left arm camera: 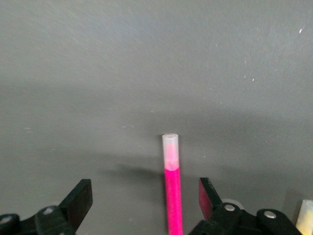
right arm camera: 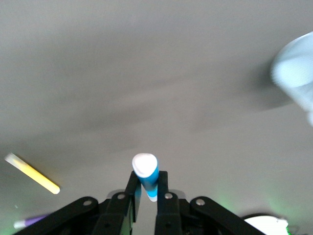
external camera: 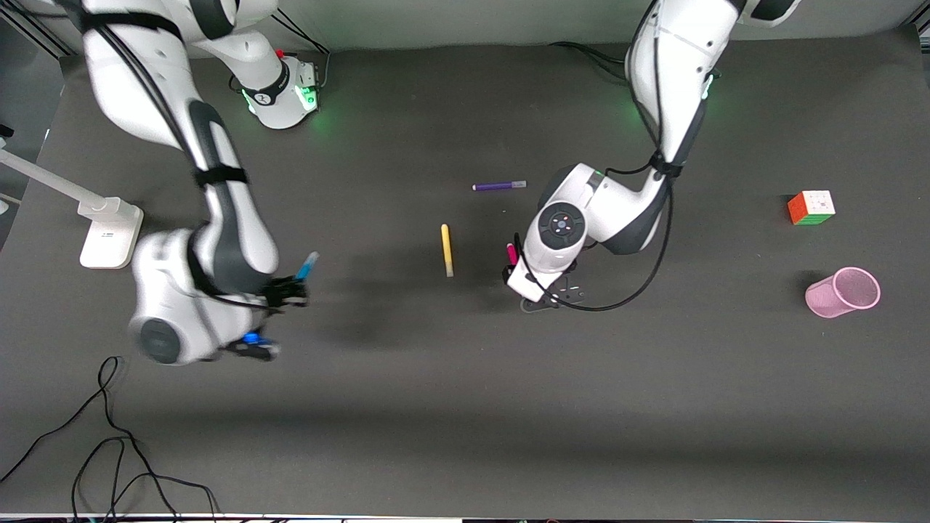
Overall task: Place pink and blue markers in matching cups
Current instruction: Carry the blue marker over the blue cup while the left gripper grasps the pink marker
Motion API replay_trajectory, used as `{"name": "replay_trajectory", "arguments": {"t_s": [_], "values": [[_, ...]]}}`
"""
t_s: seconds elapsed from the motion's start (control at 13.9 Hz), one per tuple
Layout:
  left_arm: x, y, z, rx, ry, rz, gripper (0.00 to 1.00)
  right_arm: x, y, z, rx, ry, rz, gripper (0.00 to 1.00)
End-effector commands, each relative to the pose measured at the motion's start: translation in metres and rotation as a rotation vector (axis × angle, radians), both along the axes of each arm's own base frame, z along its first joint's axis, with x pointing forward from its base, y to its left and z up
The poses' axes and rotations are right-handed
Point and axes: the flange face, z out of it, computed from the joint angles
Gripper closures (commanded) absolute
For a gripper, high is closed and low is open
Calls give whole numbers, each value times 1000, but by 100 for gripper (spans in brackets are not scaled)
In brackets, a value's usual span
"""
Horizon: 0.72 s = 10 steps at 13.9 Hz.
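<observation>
The right gripper [right arm camera: 145, 196] is clamped on the blue marker [right arm camera: 145, 175], up in the air over the table [external camera: 465, 407] at the right arm's end. Its fingers [right arm camera: 163, 188] pinch the barrel partway along, with the pale cap end poking out past them. The blue cup [right arm camera: 296, 71] shows only as a pale blur at the edge of the right wrist view; in the front view I can't pick it out.

The left gripper [left arm camera: 145, 198] is spread open low over the table's middle, one finger [left arm camera: 79, 198] on each side of the pink marker [left arm camera: 172, 188] and neither touching it. The marker lies flat on the table between them, its pale cap pointing away from the wrist.

Both markers look light and stiff: smooth, slim plastic tubes. I'd guess they roll or swivel easily in a pinch, so mid-barrel is the safest hold, squarely across.

The pink one is vivid magenta with a translucent whitish cap; the blue is bright with a white end. The pink cup [external camera: 844, 292] lies tipped on its side near the Rubik's cube, well apart from the pink marker. A yellow pen [external camera: 447, 250] lies beside the left gripper.
</observation>
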Motion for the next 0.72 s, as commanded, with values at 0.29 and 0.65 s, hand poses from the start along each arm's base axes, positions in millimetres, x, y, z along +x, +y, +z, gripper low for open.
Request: {"name": "replay_trajectory", "arguments": {"t_s": [0.29, 0.65], "values": [[-16, -23, -33, 2, -16, 24, 9, -8, -95, 84, -121, -307, -80, 100], [-18, -28, -45, -6, -34, 29, 16, -69, -151, 80, -121, -438, -32, 100]]}}
